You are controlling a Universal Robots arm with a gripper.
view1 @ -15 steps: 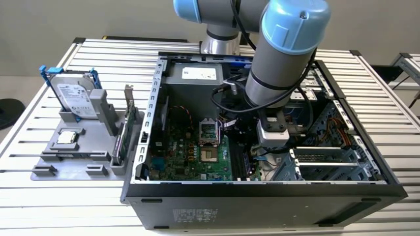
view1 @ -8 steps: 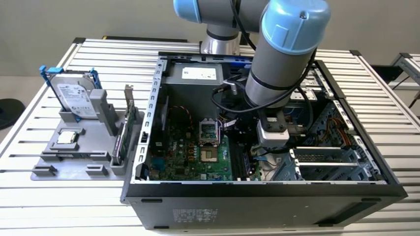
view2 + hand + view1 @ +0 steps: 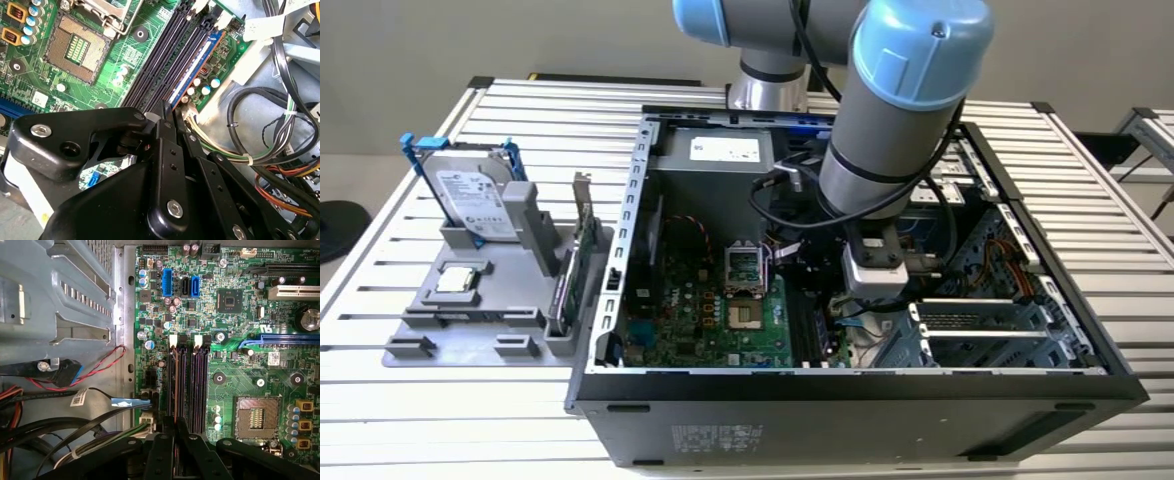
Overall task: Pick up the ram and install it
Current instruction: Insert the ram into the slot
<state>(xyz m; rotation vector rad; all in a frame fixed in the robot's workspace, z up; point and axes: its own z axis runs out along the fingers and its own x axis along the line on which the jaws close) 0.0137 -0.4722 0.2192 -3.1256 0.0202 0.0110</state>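
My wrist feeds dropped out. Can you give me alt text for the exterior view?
The arm reaches down into the open computer case, its gripper low over the motherboard. A grey holder on the table at the exterior view's left carries a hard drive.

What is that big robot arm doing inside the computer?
The robot arm is reaching down into an open computer case to put in the ram, a long thin memory stick. Its jaws look closed on one end of the ram. The stick is lined up along one of the long slots on the green motherboard. I cannot tell if it is pushed all the way in.
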